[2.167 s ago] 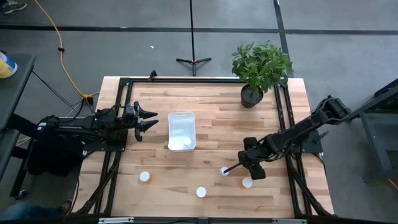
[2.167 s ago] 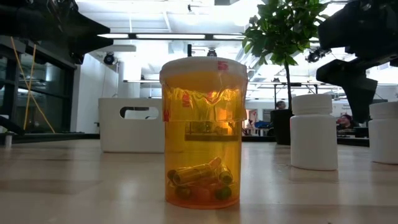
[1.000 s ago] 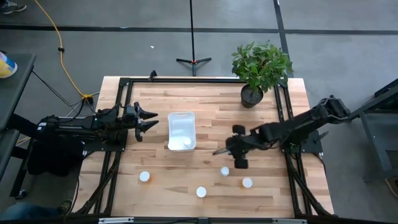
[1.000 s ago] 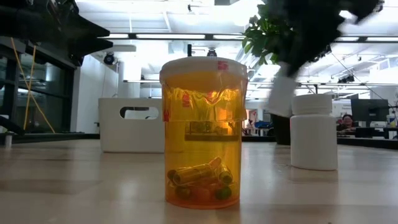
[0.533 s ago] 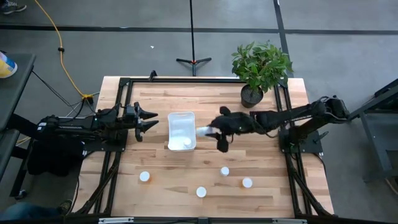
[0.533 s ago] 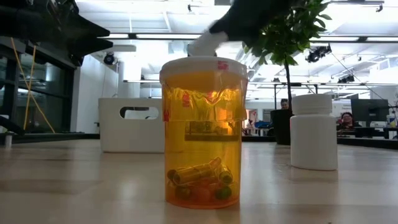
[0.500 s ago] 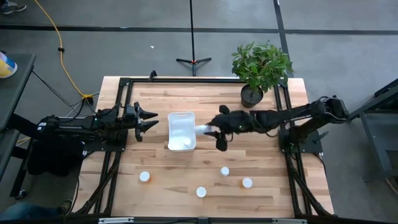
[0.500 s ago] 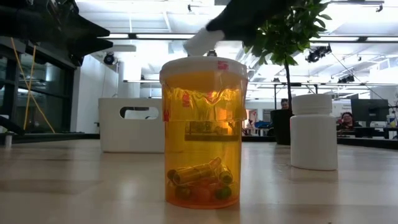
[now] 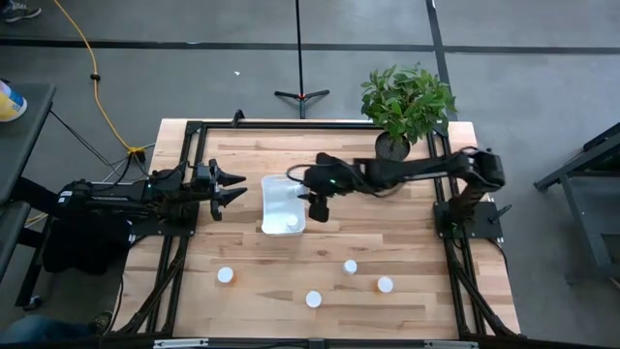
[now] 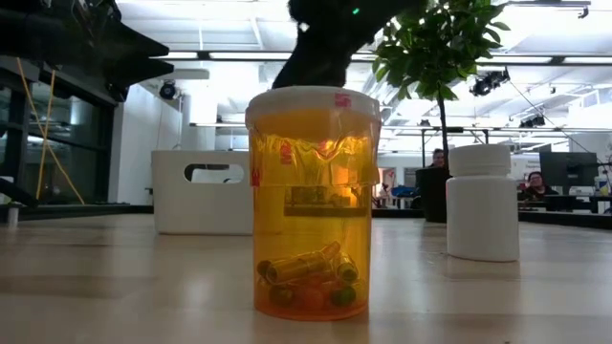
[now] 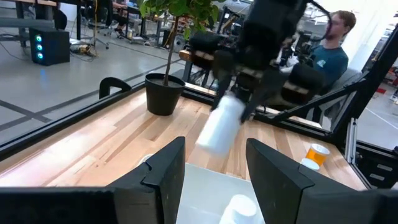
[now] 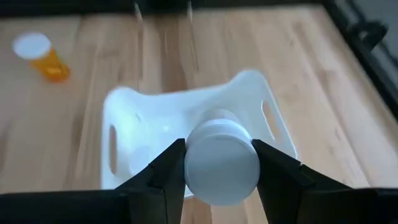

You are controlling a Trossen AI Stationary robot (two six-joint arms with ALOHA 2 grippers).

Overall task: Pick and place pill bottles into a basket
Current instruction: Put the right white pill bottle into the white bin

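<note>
My right gripper [image 9: 299, 184] is shut on a white pill bottle [image 12: 222, 163] and hangs above the white basket [image 9: 282, 199]; the bottle also shows in the left wrist view [image 11: 221, 126]. One white bottle [image 9: 291, 225] lies in the basket's near end. Several white-capped bottles stand upright on the near part of the table [image 9: 225, 275] [image 9: 313, 299] [image 9: 350, 267]. The nearest one is orange [image 10: 313, 201]. My left gripper [image 9: 235, 186] waits open, just left of the basket. My right gripper pinches the white bottle's round wall [image 12: 186, 167] between its two fingers [image 12: 163, 180], one on each side. The fingers come from the table's right, slanting down, and lie along the bottle. The bottle is lifted clear above the basket, its free end [image 11: 208, 140] tilted down toward it.
A potted plant [image 9: 405, 107] stands at the far right of the table, behind my right arm. Black frame rails [image 9: 194, 174] run along the table's left and right sides. A person [image 11: 333, 46] sits beyond the table.
My right gripper has carried the white bottle from above the near-right bottles toward the table's left and far edges. It now hangs over the basket. It was open at first and has since shut on the bottle.
</note>
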